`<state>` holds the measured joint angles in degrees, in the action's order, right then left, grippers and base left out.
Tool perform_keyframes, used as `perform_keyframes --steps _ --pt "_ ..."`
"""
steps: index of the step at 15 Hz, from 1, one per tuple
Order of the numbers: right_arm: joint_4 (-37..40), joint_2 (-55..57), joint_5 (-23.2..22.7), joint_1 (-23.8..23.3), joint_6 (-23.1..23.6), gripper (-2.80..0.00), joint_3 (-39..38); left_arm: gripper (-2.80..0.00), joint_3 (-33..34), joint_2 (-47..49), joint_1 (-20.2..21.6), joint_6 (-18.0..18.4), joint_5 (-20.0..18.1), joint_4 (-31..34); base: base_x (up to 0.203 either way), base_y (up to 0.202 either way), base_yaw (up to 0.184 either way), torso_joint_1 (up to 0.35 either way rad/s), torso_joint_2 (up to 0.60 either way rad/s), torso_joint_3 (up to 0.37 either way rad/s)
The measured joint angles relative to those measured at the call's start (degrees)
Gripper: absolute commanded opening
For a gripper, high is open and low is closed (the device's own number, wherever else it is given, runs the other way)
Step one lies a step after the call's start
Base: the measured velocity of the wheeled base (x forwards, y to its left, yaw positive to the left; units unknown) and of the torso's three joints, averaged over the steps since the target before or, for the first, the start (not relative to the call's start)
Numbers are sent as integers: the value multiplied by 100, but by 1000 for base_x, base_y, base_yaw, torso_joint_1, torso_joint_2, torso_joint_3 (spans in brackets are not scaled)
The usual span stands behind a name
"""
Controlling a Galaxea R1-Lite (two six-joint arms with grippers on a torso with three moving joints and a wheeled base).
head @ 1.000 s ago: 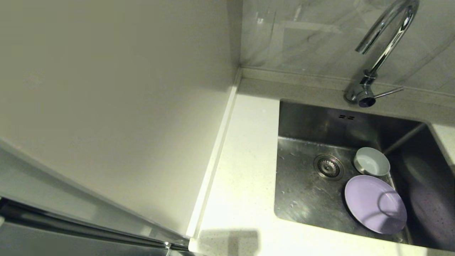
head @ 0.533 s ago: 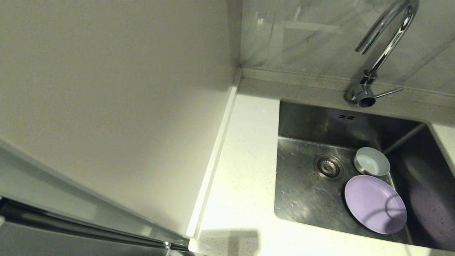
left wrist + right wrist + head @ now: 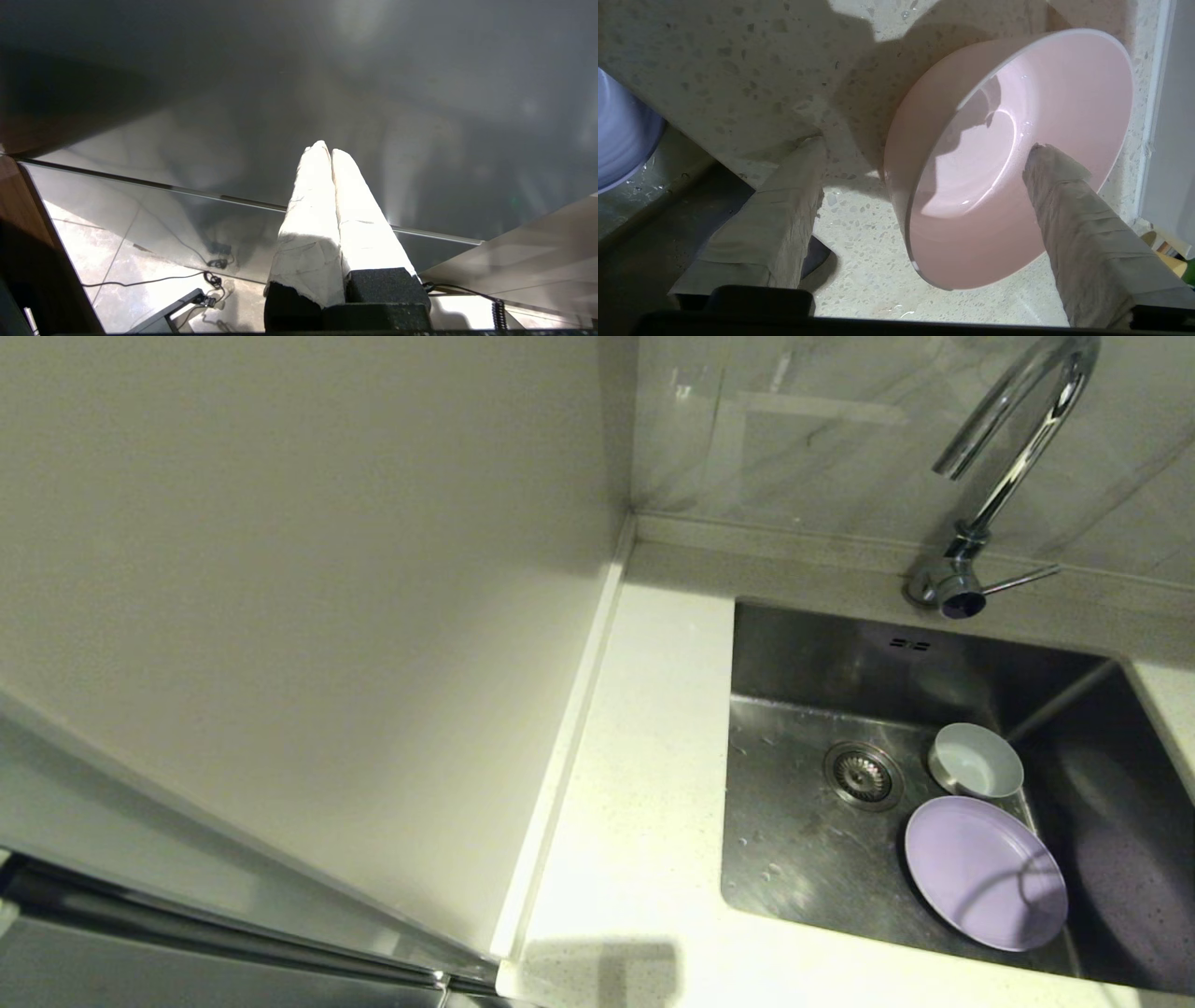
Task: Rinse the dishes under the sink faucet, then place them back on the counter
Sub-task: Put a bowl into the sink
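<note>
The pink bowl (image 3: 1017, 140) rests on the speckled counter (image 3: 738, 56) beside the sink. My right gripper (image 3: 924, 145) is open around its rim, one finger (image 3: 1069, 210) inside the bowl and the other (image 3: 784, 205) outside, clear of the wall. The lavender plate (image 3: 985, 873) and the pale blue-white bowl (image 3: 976, 761) lie in the steel sink (image 3: 803, 840), near the drain (image 3: 862, 773). The chrome faucet (image 3: 1013, 448) arches over the back edge. My left gripper (image 3: 329, 149) is shut and empty, parked away from the sink. Neither arm shows in the head view.
A cream wall panel (image 3: 280, 616) bounds the counter strip (image 3: 644, 756) left of the sink. The faucet's thin lever (image 3: 1022, 580) sticks out to the right. A raised white edge (image 3: 1155, 93) runs close behind the pink bowl. A lavender dish edge (image 3: 621, 140) shows below the counter lip.
</note>
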<state>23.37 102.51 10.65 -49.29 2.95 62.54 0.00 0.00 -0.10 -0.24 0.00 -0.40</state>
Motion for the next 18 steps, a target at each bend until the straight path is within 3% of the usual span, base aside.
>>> perform_keyframes --steps 14,16,18 --pt "-17 -282 -241 21 -158 -280 -64 -280 0 0 0 -2 0 2 0 0 0 0 0 0" --pt "-17 -566 -534 209 -155 -280 -139 -280 0 0 0 2 0 2 0 0 0 0 0 0" --pt "-11 -924 -730 694 -218 -280 -223 -280 0 0 0 -1 -2 5 0 0 0 0 0 0"
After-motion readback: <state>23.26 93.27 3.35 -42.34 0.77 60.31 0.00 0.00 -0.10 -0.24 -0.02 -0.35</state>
